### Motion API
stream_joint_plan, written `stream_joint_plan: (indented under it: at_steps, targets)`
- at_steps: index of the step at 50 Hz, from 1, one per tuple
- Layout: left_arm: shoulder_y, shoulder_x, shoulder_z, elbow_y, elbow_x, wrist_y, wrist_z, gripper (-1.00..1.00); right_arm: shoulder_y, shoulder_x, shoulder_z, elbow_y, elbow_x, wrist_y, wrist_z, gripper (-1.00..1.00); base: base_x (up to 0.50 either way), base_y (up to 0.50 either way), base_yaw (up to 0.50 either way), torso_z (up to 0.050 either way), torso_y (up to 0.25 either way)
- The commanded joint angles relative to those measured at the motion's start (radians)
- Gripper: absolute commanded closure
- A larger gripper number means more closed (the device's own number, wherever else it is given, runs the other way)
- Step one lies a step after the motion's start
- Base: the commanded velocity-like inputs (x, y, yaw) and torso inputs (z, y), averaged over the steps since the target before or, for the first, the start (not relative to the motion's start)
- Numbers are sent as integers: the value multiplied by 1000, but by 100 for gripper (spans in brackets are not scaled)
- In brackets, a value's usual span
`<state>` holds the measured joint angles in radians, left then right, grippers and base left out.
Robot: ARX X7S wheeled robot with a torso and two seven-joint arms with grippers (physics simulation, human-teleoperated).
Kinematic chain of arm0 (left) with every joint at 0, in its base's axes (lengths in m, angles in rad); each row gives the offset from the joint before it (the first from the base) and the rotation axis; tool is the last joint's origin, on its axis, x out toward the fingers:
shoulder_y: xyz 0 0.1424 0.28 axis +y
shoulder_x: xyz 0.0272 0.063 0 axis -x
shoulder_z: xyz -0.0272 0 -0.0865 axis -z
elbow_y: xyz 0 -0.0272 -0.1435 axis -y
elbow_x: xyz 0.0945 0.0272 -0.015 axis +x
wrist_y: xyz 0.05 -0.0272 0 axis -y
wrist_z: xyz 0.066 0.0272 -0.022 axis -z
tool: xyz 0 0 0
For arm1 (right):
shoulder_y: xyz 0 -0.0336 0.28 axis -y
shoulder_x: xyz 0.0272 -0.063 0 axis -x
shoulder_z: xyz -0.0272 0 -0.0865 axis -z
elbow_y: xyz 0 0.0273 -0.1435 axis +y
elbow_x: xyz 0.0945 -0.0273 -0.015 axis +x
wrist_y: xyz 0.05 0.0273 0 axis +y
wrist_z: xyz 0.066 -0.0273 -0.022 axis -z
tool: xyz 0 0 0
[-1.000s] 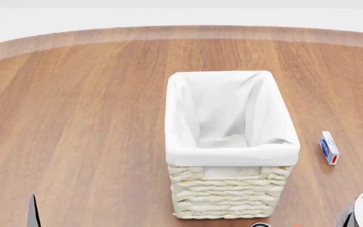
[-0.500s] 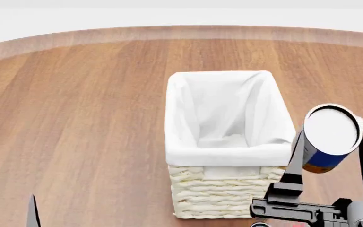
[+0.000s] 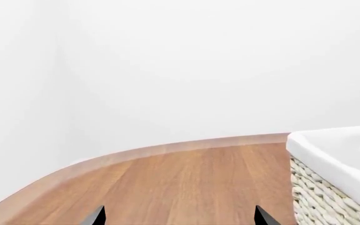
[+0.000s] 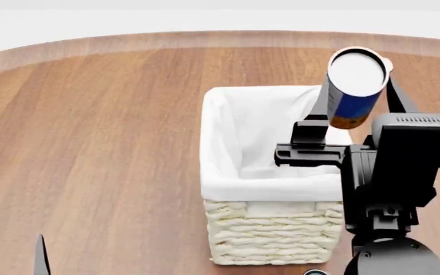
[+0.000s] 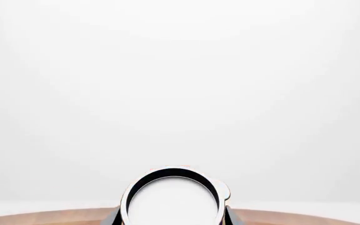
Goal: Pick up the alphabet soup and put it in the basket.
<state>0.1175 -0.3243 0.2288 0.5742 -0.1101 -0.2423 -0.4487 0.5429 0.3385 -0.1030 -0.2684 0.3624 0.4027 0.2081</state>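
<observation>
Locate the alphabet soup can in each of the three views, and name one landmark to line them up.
Head view: the alphabet soup is upper right, held up in the right gripper above the basket.
Right wrist view: its white top fills the bottom centre, between the jaws.
Left wrist view: not in it.
Shared landmark: the table's pale curved edge band shows in all three; the basket appears in the head and left wrist views only.

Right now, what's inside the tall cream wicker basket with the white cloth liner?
Only the white liner shows inside the basket. The right gripper, holding the alphabet soup, hides the right rear corner.
</observation>
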Motion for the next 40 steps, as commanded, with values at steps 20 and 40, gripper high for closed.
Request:
stream_joint_plan:
  at_steps: [20,40]
  targets:
    - [-6,-8,6,-4,-11,-9,-7,-100,497,-129,-183,723,-141,-136,-178,100,0,0,0,0,1]
    - [-9,-12,4,-17,-20,-5,-12,-100,838,-271,-164,1577,-223,-390,-295,100,0,0,0,0,1]
